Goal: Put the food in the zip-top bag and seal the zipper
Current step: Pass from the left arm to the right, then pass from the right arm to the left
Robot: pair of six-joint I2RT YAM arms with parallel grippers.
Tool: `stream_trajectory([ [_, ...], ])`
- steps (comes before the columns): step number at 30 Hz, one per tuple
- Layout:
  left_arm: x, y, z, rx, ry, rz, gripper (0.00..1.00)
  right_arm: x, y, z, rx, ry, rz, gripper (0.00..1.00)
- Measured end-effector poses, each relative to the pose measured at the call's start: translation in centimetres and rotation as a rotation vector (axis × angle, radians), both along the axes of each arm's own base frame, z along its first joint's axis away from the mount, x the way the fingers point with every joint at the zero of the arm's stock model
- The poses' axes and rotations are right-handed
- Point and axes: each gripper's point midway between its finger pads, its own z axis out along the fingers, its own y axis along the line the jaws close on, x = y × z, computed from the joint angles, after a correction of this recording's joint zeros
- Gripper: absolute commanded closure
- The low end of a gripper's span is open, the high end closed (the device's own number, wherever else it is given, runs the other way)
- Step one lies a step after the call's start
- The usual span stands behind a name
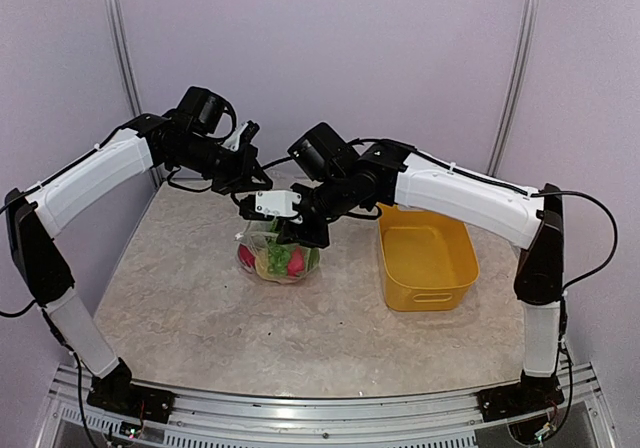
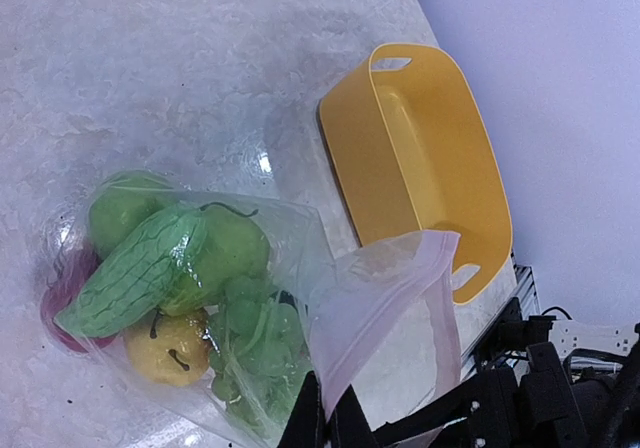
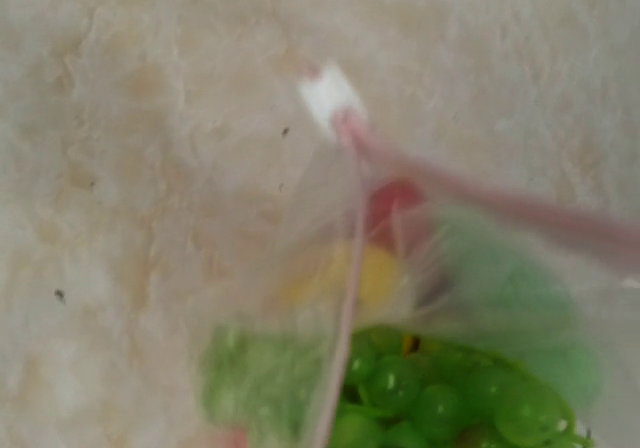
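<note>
Zip-top bag of clear, thin plastic point(image 1: 265, 253) sits near the centre of the pale marbled worktop point(image 1: 190, 303). Its filled lower part rests on the surface and its mouth edge is drawn upward. Contents noted: a green ribbed toy cucumber point(image 2: 140, 268), a green round fruit point(image 2: 235, 248), a yellow round fruit point(image 2: 170, 346) and green grapes point(image 2: 262, 340). The left end effector point(image 2: 325, 418) is pinched narrow on the zip-top bag's upper edge. The right end effector point(image 1: 300, 232) is at the bag's top; its jaw width cannot be told. The blurred right wrist view shows a small white slider point(image 3: 330, 96) at one end of the pinkish zipper strip point(image 3: 500, 206). A yellow plastic basket with handle slots point(image 1: 432, 293) stands apart on the right arm's side.
</note>
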Motion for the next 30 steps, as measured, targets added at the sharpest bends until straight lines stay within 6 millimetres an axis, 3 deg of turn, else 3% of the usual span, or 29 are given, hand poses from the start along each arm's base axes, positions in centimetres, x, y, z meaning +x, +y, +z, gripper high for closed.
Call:
stream_trajectory([
  [2, 0.0, -0.1, 0.1, -0.003, -0.001, -0.002, 1.00, 0.1, 0.5, 0.7, 0.020, -0.005, 0.007, 1.00],
  [4, 0.0, -0.1, 0.1, -0.005, -0.003, -0.003, 0.95, 0.1, 1.0, 1.4, 0.040, -0.001, 0.008, 1.00],
  [6, 0.0, -0.1, 0.3, -0.006, -0.009, -0.009, 0.73, 0.1, 1.4, 2.0, 0.053, 0.000, 0.013, 1.00],
  [9, 0.0, 0.0, 0.9, -0.002, -0.039, -0.014, 0.47, 0.0, 1.6, 2.7, 0.067, 0.004, 0.020, 1.00],
  [13, -0.7, 1.6, 3.3, 0.002, -0.160, 0.018, 0.31, -0.4, 1.1, 4.4, 0.105, -0.011, 0.023, 1.00],
  [18, -5.2, 5.1, 8.0, -0.097, -0.400, 0.055, 0.29, -0.5, -1.5, 7.9, 0.194, -0.056, -0.002, 1.00],
  [21, -7.6, 6.3, 9.1, -0.173, -0.491, 0.059, 0.30, 0.1, -2.1, 8.8, 0.235, -0.054, -0.019, 1.00],
  [25, -9.2, 6.3, 7.5, -0.235, -0.517, 0.029, 0.33, 0.7, -2.3, 7.7, 0.234, -0.025, -0.038, 1.00],
  [30, -10.1, 4.8, 3.1, -0.204, -0.507, -0.047, 0.36, 0.6, -1.9, 8.0, 0.262, -0.003, -0.039, 1.00],
])
